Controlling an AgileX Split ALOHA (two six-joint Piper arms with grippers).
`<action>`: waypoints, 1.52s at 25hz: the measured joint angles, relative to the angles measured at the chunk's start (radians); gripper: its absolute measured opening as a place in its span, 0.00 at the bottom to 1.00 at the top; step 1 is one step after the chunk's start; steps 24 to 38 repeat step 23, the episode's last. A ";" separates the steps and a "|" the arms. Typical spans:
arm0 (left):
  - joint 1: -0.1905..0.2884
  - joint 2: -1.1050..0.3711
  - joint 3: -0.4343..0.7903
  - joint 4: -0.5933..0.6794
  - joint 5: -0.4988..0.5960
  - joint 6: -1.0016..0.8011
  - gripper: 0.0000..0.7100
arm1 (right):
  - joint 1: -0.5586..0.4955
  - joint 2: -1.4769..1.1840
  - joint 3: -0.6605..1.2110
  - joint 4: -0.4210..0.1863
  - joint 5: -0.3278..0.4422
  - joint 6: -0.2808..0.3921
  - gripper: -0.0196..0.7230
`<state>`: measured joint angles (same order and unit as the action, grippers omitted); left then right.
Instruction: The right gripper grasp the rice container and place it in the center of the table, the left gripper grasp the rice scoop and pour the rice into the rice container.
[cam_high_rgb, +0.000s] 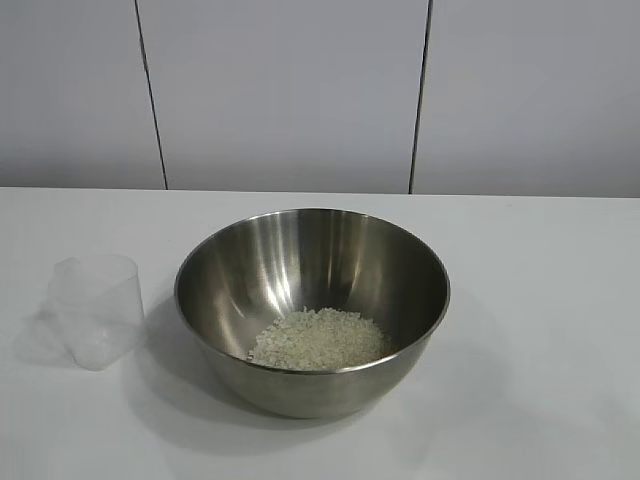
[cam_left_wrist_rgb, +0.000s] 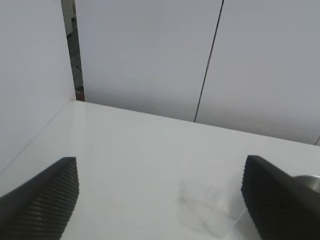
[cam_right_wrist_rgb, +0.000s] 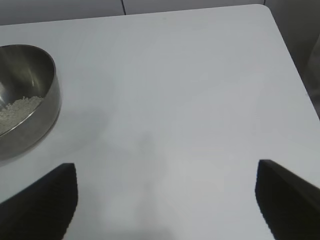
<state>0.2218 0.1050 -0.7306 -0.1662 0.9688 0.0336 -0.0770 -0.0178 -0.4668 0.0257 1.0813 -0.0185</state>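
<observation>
The steel rice container stands at the middle of the white table with a heap of rice in its bottom. The clear plastic rice scoop stands on the table to its left, empty as far as I can see. Neither arm shows in the exterior view. My left gripper is open and empty above the table; the scoop shows faintly between its fingers. My right gripper is open and empty over bare table, with the rice container and the rice off to one side.
A white panelled wall runs behind the table. The table's rounded corner and edge show in the right wrist view. A side wall meets the table's edge in the left wrist view.
</observation>
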 joint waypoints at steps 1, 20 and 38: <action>0.000 -0.044 0.031 0.000 0.013 -0.006 0.90 | 0.000 0.000 0.000 0.000 0.000 0.000 0.92; 0.000 -0.122 0.250 0.071 0.169 -0.028 0.90 | 0.000 0.000 0.000 0.000 0.000 0.000 0.92; 0.000 -0.122 0.250 0.071 0.166 -0.028 0.90 | 0.000 0.000 0.000 0.000 0.000 0.000 0.92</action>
